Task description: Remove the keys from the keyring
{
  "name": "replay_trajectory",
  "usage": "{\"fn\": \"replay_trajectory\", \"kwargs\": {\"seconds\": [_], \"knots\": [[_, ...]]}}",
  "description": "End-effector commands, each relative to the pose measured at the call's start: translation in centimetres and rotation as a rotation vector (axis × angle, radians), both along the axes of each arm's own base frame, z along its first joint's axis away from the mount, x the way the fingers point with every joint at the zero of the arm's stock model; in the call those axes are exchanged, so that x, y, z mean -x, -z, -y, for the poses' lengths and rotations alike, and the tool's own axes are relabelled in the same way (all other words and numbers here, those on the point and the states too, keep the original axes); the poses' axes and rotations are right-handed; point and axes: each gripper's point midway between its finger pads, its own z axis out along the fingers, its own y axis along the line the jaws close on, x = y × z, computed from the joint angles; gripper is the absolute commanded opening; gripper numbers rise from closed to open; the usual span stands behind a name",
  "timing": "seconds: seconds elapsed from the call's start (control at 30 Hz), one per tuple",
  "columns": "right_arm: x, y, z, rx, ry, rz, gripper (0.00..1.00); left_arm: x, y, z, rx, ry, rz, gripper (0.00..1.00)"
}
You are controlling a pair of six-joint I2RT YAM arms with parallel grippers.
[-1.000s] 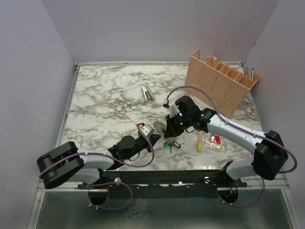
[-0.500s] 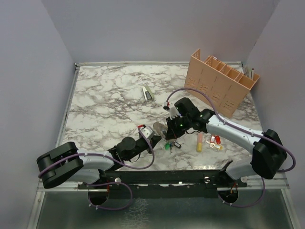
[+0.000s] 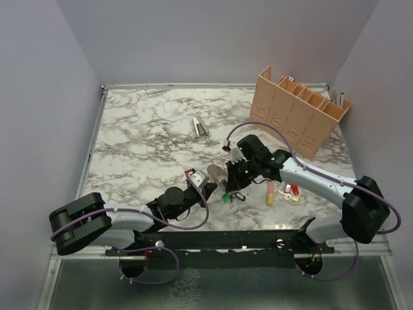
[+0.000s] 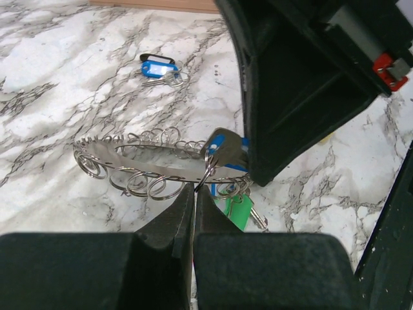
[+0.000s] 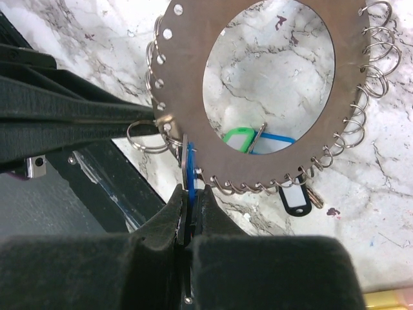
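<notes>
The keyring (image 5: 184, 84) is a wide flat grey metal ring, held up off the marble and edged with small split rings. My right gripper (image 5: 189, 194) is shut on a blue-headed key (image 5: 188, 169) that hangs at the ring's rim. My left gripper (image 4: 193, 190) is shut on a thin split ring (image 4: 206, 175) at the same spot, below the keyring (image 4: 148, 158), which shows edge-on. A green-tagged key (image 4: 237, 210) dangles under it. In the top view both grippers meet at the keyring (image 3: 215, 174).
A loose blue-tagged key (image 4: 158, 66) lies on the marble. A black tag (image 3: 237, 196), an orange marker (image 3: 270, 192) and red and yellow tags (image 3: 290, 190) lie to the right. A peach organizer (image 3: 300, 113) stands at the back right, a small stapler (image 3: 200, 124) mid-table.
The right arm has moved slightly down with the key. Both grippers stay shut and the keyring stays about where it was.
</notes>
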Motion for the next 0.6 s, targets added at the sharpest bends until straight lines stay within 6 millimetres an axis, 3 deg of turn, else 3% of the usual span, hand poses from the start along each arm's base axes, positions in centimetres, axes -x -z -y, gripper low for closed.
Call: {"fn": "replay_trajectory", "kwargs": {"seconds": [0.0, 0.33, 0.57], "knots": [[0.5, -0.6, 0.5, -0.014, 0.021, 0.007, 0.01, -1.0, -0.6, -1.1, 0.051, -0.109, -0.018, 0.00], [0.9, -0.4, 0.4, -0.021, 0.015, -0.010, 0.01, -1.6, -0.8, -1.8, 0.069, -0.163, -0.029, 0.00], [1.4, -2.1, -0.3, -0.085, -0.014, 0.015, 0.01, -1.5, -0.2, -1.9, 0.056, -0.163, -0.042, 0.00]]}}
